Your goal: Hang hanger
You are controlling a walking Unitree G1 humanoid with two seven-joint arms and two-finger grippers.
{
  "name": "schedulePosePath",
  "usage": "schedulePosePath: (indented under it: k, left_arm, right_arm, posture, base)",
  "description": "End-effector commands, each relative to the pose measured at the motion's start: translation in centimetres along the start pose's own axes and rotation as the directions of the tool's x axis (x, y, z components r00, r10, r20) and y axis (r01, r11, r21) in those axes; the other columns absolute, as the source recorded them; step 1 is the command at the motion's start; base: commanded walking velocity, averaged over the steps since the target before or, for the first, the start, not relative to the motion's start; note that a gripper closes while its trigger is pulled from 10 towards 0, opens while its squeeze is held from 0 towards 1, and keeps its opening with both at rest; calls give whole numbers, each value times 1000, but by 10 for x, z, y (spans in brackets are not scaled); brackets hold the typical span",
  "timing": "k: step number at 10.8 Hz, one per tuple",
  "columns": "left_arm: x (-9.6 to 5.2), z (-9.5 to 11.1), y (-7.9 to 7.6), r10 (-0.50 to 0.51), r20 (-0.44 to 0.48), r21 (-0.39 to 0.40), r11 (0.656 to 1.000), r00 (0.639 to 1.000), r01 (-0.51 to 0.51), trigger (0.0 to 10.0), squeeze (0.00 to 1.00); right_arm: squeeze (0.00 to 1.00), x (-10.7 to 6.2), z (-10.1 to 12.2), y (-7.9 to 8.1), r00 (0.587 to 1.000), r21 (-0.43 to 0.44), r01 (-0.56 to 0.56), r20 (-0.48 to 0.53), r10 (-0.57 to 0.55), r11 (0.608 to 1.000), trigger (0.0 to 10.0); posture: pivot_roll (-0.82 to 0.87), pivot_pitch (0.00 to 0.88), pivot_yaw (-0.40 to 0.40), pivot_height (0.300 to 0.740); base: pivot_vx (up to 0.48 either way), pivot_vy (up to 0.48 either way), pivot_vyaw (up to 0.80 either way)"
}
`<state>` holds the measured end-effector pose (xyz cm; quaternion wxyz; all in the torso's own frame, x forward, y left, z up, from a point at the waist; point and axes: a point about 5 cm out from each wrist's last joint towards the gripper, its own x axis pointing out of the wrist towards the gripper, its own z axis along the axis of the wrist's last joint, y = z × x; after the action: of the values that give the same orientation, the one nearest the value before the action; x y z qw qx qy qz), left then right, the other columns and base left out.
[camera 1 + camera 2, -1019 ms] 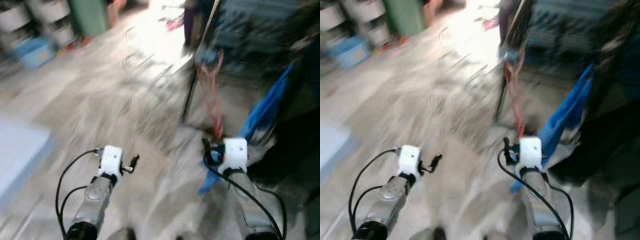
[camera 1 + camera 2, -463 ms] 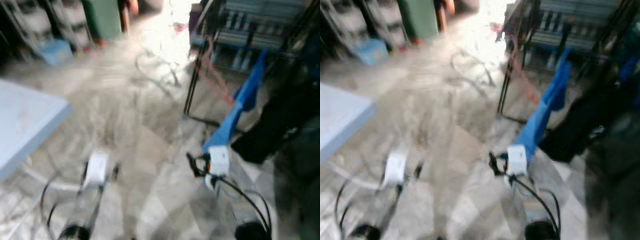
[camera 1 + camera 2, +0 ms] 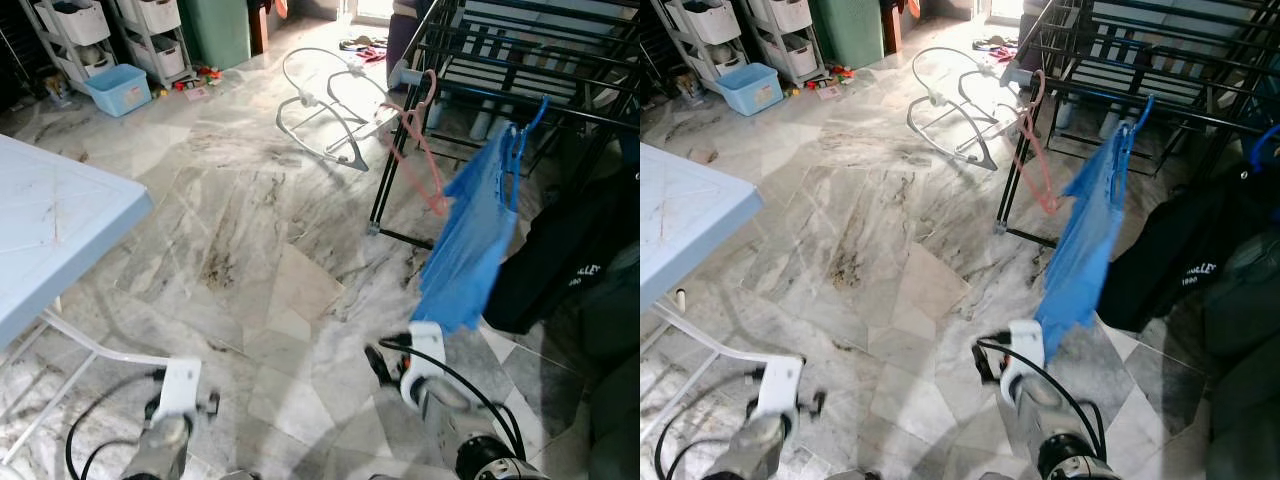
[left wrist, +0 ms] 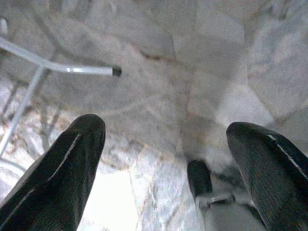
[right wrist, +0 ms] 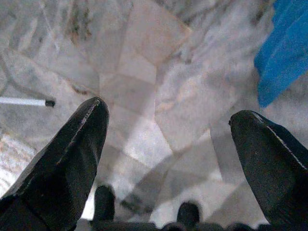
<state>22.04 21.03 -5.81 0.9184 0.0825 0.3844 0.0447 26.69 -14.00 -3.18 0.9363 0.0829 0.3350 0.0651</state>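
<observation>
A pink hanger [image 3: 420, 140] hangs empty from a rail of the black drying rack [image 3: 520, 60] ahead on the right. Beside it a blue garment [image 3: 465, 240] hangs on a blue hanger [image 3: 520, 125]. My right gripper [image 3: 375, 362] is high over the marble floor, nearer me than the blue garment and apart from it. In the right wrist view its fingers [image 5: 72, 154] are spread wide, nothing between them. My left gripper [image 3: 208, 405] hangs high at the near left, open and empty too, its fingers [image 4: 57, 168] over bare floor.
A light blue table [image 3: 60, 230] with white legs [image 4: 57, 67] stands close on the left. A white wire frame [image 3: 320, 100] lies on the floor before the rack. A black garment [image 3: 570, 270] hangs at the right. Shelves with a blue bin [image 3: 118, 88] line the far left.
The camera has moved and the blur has cleared; the table now shows at the left. Both arms sit lower in the picture, nearer the bottom edge. Both grippers stay empty.
</observation>
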Motion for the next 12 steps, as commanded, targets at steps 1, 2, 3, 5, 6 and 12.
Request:
schedulePosePath:
  k: [1,2,3,5,6,12]
  left_arm:
    - [-1,-8,0,-4,-50,-6,1000,999,3,10000,0]
    - [0,-9,-6,-36,-85,-26,999,996,34,10000,0]
    - [0,-8,-8,-49,-92,-25,999,995,47,10000,0]
    - [0,-11,-7,-59,-143,10,998,988,61,10000,0]
    - [-1,-14,-5,-48,-156,-10,999,987,47,10000,0]
    - [-5,-31,8,-13,-236,-79,997,972,-5,10000,0]
  right_arm:
    - [0,-1,-8,-1,999,1,19,-43,-19,1000,10000]
    - [0,-4,-25,-5,991,-1,71,-113,-70,997,10000]
    - [0,-6,-31,-9,986,-12,100,-135,-101,995,10000]
    - [0,-14,-45,-22,969,2,173,-181,-170,985,10000]
    - [0,-17,-51,-26,964,19,189,-195,-182,982,10000]
    - [0,-18,-54,-30,959,-53,161,-229,-169,986,10000]
  posture:
    - [-144,36,-4,740]
    - [-140,23,-1,740]
    - [-144,20,3,740]
    - [-163,5,26,740]
    - [-168,0,33,740]
    - [-165,0,11,740]
  base:
    - [0,0,0]
    - [0,0,0]
    - [0,0,0]
    - [0,0,0]
    - [0,0,0]
    - [0,0,0]
